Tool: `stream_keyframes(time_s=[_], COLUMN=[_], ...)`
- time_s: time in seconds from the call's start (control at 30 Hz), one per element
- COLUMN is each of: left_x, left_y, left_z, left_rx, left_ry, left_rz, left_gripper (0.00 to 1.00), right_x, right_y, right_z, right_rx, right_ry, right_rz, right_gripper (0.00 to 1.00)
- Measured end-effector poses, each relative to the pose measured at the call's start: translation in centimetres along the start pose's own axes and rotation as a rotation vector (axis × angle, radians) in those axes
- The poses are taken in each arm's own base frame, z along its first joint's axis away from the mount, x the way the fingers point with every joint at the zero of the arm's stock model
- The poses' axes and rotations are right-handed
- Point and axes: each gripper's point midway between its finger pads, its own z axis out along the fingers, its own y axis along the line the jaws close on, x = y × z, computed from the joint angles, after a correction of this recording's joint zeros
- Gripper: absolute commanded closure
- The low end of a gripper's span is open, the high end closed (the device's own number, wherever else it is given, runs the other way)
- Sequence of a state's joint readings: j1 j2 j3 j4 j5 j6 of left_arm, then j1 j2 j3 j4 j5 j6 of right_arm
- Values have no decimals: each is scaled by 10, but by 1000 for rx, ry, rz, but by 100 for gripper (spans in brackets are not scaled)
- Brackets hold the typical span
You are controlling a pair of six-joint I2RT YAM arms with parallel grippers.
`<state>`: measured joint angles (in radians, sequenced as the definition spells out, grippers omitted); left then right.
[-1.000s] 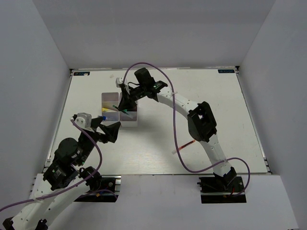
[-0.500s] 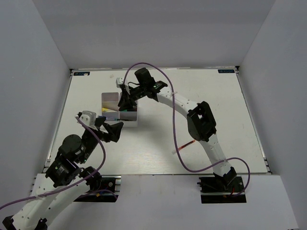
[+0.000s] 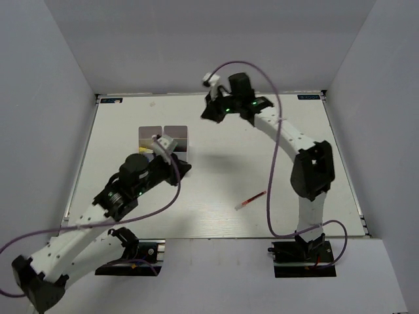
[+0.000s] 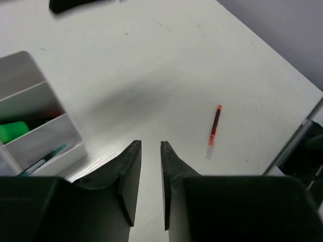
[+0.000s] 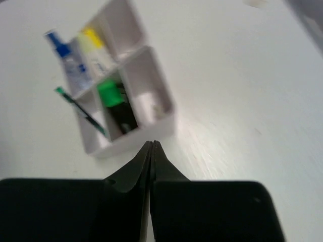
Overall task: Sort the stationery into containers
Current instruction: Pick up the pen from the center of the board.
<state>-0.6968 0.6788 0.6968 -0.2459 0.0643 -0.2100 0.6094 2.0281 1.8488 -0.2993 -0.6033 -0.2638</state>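
White tray (image 3: 163, 127) stocked, red-ended pen (image 3: 251, 199) outstanding

Top external: that pen lies alone on the surface (image 3: 294, 150), lower right of the tray, probably last to sort. Left wrist: left gripper (image 4: 150, 147) narrowly parted, empty, facing it. Right wrist: right gripper (image 5: 152, 147) clenched, empty; compartments hold green highlighter (image 5: 108, 93), blue-capped tube (image 5: 65, 55), green-ended pen (image 5: 81, 111)

- The top camera looks down from above and behind both arm bases across the whole desk (image 3: 216, 190).
- The left wrist camera sits near the desk, facing the red-ended pen (image 4: 214, 130) and one end of the tray (image 4: 55, 154).
- The right wrist camera looks steeply down on the same tray (image 5: 141, 135).
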Motion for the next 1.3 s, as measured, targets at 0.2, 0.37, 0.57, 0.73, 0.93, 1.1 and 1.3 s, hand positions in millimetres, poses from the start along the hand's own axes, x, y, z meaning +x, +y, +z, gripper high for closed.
stream_keyframes(time_s=[0.2, 0.37, 0.57, 0.73, 0.93, 1.1, 1.3], left_x=[29, 62, 118, 171, 222, 231, 231], left_y=[-24, -41, -84, -119, -140, -142, -139], left_z=[70, 131, 192, 218, 222, 223, 228], left_rx=[128, 182, 192, 162, 125, 99, 58], left_ry=[220, 396, 610, 761, 880, 910, 921], left_rz=[-23, -52, 0, 104, 244, 300, 343], left_gripper=[40, 29, 32, 38, 38, 39, 52], right_x=[8, 59, 80, 89, 106, 115, 118], right_y=[-88, -74, -54, -68, -75, -73, -71], right_z=[-140, -221, -261, -291, -320, -329, -337], right_rx=[424, 587, 648, 701, 727, 705, 679], right_ry=[-49, -69, -111, -148, -186, -209, -240], right_rz=[201, 311, 370, 433, 499, 529, 537], right_gripper=[35, 54, 88, 88, 87, 85, 84])
